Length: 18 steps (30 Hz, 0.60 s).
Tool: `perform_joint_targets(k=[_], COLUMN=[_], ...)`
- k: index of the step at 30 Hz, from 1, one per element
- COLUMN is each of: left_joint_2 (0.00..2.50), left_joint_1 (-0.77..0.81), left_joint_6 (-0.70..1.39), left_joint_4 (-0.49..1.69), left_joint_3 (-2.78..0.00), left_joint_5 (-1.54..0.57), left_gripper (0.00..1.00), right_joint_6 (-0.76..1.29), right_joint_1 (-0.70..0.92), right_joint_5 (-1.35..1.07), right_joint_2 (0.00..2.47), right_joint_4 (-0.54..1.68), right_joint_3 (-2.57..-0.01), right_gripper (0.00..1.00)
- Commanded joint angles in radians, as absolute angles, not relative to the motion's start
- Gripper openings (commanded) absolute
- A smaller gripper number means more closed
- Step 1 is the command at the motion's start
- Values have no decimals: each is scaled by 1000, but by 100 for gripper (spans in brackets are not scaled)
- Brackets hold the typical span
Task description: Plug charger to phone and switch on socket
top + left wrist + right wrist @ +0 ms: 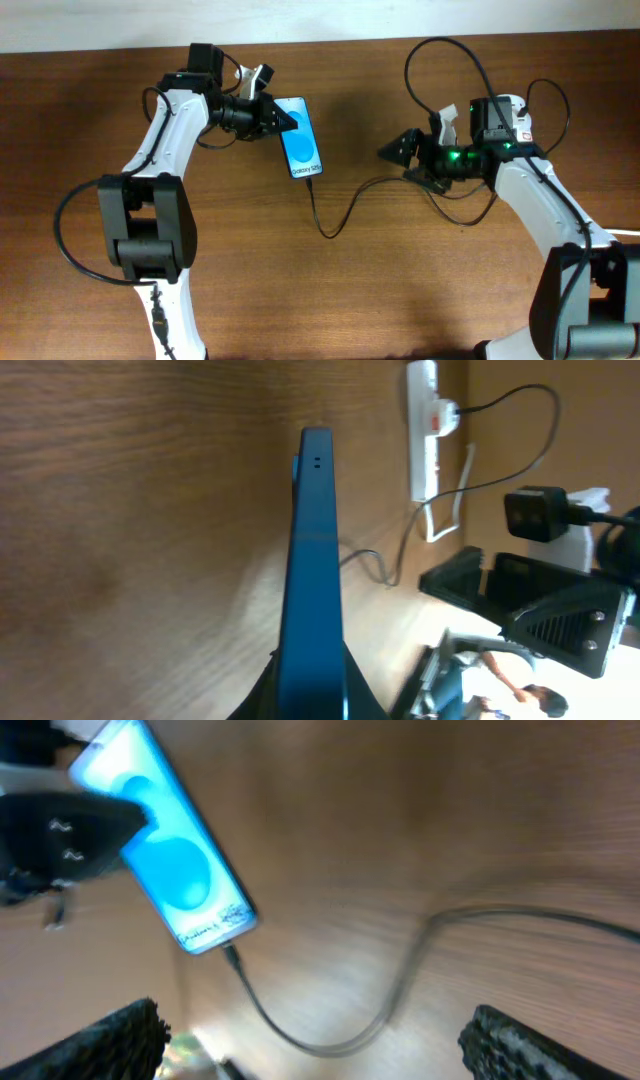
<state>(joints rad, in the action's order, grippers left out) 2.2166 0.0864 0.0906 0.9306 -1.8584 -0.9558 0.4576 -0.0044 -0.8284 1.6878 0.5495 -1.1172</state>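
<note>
Wood, brown and smooth, is the table (420, 290) under my arms, with a pale wall (320, 18) behind it. My left gripper (278, 115) squeezes the top end of the phone (302, 140), and the thin black charger (335, 215) curls over the wood with its tip at the phone's bottom end. My right gripper (398, 150) hangs near with jaws wide apart, and the white socket (424, 450) lies farther off on the table

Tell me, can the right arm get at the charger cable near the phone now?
Probably yes. The right gripper is open and empty, and only bare table lies between it and the charger cable. The left gripper holds the phone at its upper end, away from the plug.
</note>
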Motion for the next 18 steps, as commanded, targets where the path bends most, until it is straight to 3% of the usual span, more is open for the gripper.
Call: perform_joint_targets(k=[1, 5, 18], left_joint_2=[2223, 2294, 2325], left_joint_1=[87, 84, 85], left_joint_6=[14, 2, 45], left_joint_4=[934, 981, 1009], left_joint_3=[-1861, -1861, -1861], left_joint_5=[-920, -916, -850], left_gripper=[0, 0, 2], right_joint_6=[338, 317, 311], right_joint_1=[-7, 9, 66], right_joint_5=[-681, -588, -537], right_joint_2=[1689, 1675, 1655], right_joint_4=[650, 760, 775], right_joint_3=[-1199, -1245, -1245], right_gripper=[98, 98, 98])
